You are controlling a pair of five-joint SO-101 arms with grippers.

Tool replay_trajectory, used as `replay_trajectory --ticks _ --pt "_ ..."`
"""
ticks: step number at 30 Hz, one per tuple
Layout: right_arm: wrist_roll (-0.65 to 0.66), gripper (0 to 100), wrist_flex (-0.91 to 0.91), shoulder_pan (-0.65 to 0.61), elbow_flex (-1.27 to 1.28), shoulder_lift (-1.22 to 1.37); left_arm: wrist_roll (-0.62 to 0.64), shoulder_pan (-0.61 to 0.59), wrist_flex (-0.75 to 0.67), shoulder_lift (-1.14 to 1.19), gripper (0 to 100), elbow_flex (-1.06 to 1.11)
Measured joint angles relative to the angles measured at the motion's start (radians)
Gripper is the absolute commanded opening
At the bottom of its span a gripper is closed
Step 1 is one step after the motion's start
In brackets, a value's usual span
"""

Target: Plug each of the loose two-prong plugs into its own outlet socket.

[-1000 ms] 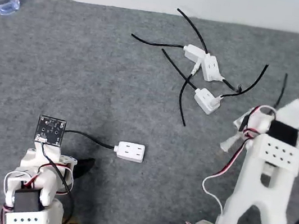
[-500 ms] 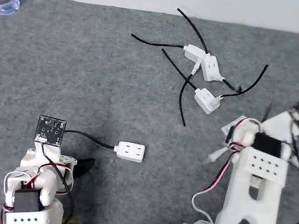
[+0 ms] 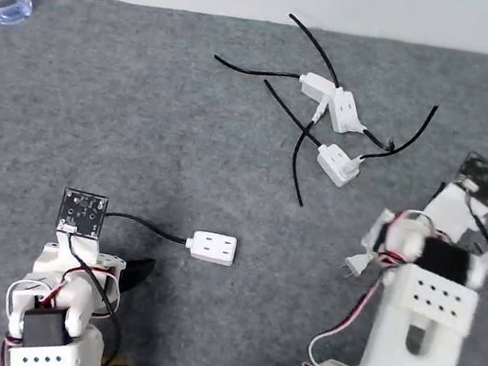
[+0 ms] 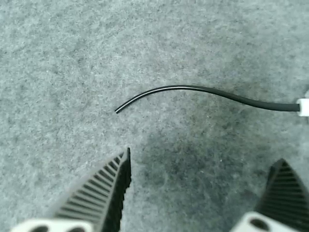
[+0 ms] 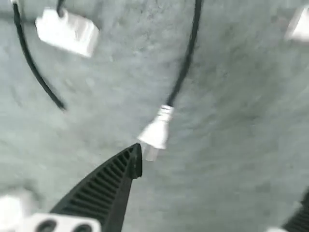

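now the right gripper (image 5: 219,181), jaws wide apart, has a loose plug (image 5: 155,131) just ahead beside one fingertip (image 5: 130,162), its long axis and cord (image 5: 186,63) running away.

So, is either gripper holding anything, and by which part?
Nothing is held. The left gripper and right gripper are open; a white plug lies loose just beyond the right one.

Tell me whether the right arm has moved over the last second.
Yes. In the high view the right arm has drawn back toward its own base, and the white connector beside its gripper has shifted with it.
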Motion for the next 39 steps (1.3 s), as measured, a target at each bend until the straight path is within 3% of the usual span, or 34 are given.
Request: replay_trajectory --ticks 5,8,11,17,20,24,29,34,39 --pt "0.583 17.8 0.005 0.149 0.043 -0.041 0.0 0.0 0.0 0.0 42 0.0" --pt "0.838 15.0 -0.032 0.206 0.12 -0.051 0.0 0.0 0.0 0.0 42 0.0" --pt "0.918 15.1 -0.092 0.226 0.201 -0.069 0.0 0.0 0.0 0.0 42 0.0" --pt "0.945 15.5 -0.374 0.229 0.338 -0.095 0.0 0.0 0.0 0.0 42 0.0" --pt "0.979 21.2 -0.408 0.218 0.35 -0.112 0.0 0.0 0.0 0.0 42 0.0" --pt "1.162 29.0 -0.292 0.133 0.353 -0.129 0.0 0.0 0.0 0.0 42 0.0" --pt "1.501 24.8 -0.038 -0.025 0.351 -0.132 0.0 0.0 0.0 0.0 42 0.0" --pt "1.643 24.0 0.072 -0.147 0.351 -0.132 0.0 0.0 0.0 0.0 42 0.0" --pt "1.852 24.0 0.092 -0.15 0.351 -0.132 0.0 0.0 0.0 0.0 42 0.0"
